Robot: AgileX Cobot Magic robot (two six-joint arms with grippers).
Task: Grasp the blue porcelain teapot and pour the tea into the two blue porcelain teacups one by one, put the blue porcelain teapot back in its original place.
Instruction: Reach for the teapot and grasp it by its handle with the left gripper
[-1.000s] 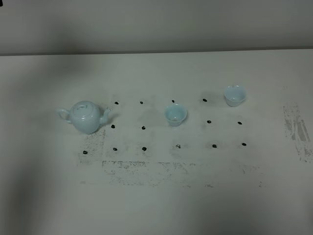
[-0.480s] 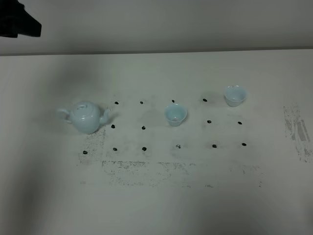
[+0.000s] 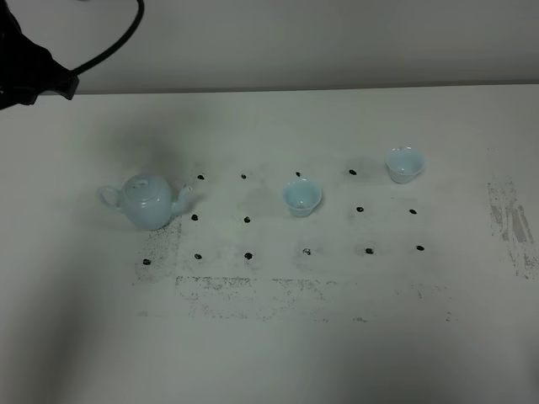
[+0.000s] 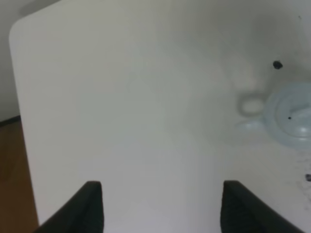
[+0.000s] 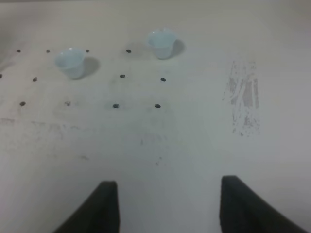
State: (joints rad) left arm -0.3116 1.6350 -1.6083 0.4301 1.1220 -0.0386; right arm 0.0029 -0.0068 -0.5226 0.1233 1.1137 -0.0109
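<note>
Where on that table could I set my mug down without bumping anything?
Bare: the table's wide front strip, nearer than the black dots, and the gap between teapot and nearer teacup. Tighter: between that teacup and the farther teacup, and back-left under the robot arm.

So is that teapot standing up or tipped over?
Upright. The teapot sits on its base on the table, with its lid on top and handle and spout level at the sides.

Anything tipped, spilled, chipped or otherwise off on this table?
Nothing stands out. The pale-blue glazed porcelain teapot stands upright, lid on; the two small pale-blue handleless teacups sit upright and apart. No spill shows. The dark scuffs on the white table look like wear.
</note>
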